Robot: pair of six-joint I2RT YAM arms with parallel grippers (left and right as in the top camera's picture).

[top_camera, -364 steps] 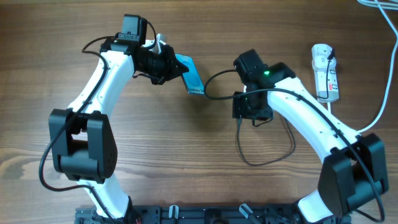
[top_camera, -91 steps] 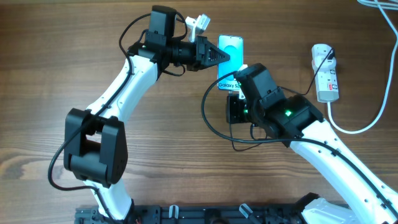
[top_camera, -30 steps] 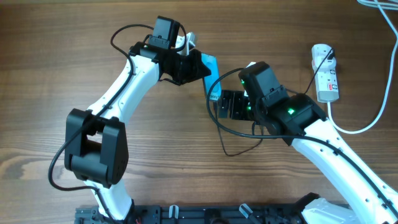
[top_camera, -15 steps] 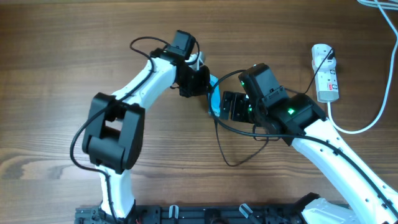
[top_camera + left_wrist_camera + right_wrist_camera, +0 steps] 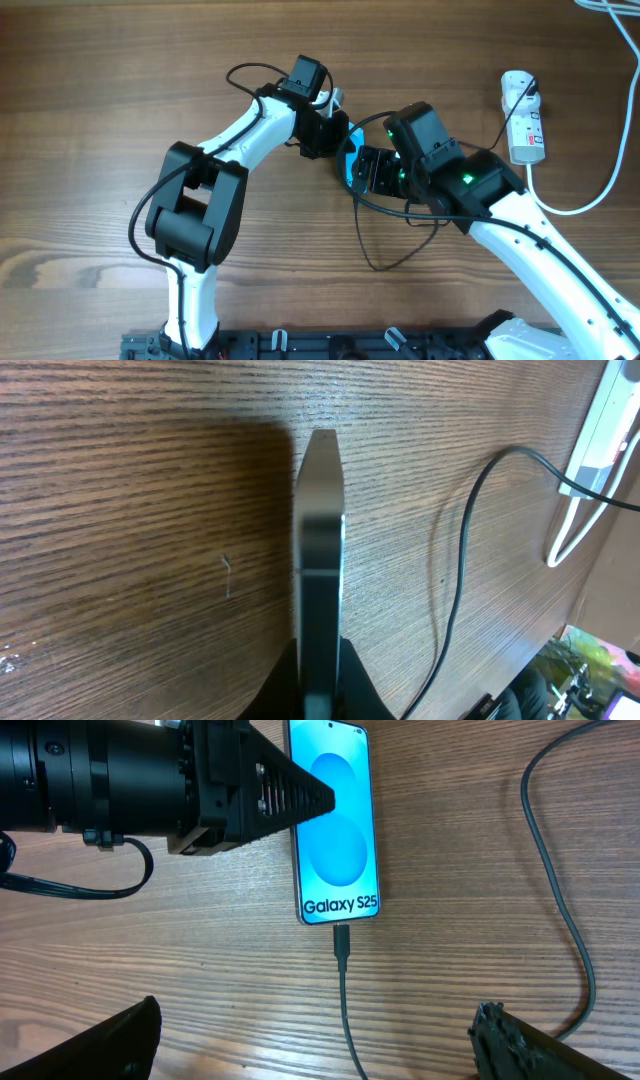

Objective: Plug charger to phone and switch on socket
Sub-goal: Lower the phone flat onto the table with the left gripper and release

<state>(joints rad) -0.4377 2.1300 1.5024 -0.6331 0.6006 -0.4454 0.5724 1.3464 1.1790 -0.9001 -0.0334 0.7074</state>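
Observation:
The phone [image 5: 335, 830] faces the right wrist camera, its turquoise screen lit and its white text strip at the lower end. From overhead the phone [image 5: 347, 166] is only a thin sliver of tilted screen. My left gripper [image 5: 320, 672] is shut on the phone [image 5: 320, 550], seen edge-on; its fingers [image 5: 262, 792] clamp the phone's side. The charger connector [image 5: 342, 940] meets the phone's bottom end, and its thin black cable [image 5: 372, 250] loops over the table. My right gripper [image 5: 320, 1055] stands wide open astride the cable, holding nothing. The socket [image 5: 523, 120] lies far right.
A thick white cord [image 5: 600, 190] runs from the socket off the right and top edges. A black plug [image 5: 530, 90] sits in the socket's far end. My two arms crowd the table's middle. Bare wood [image 5: 90, 130] spreads to the left and front.
My left arm has swung right and nearer, carrying the phone down toward the right gripper and tilting it. The right arm has risen.

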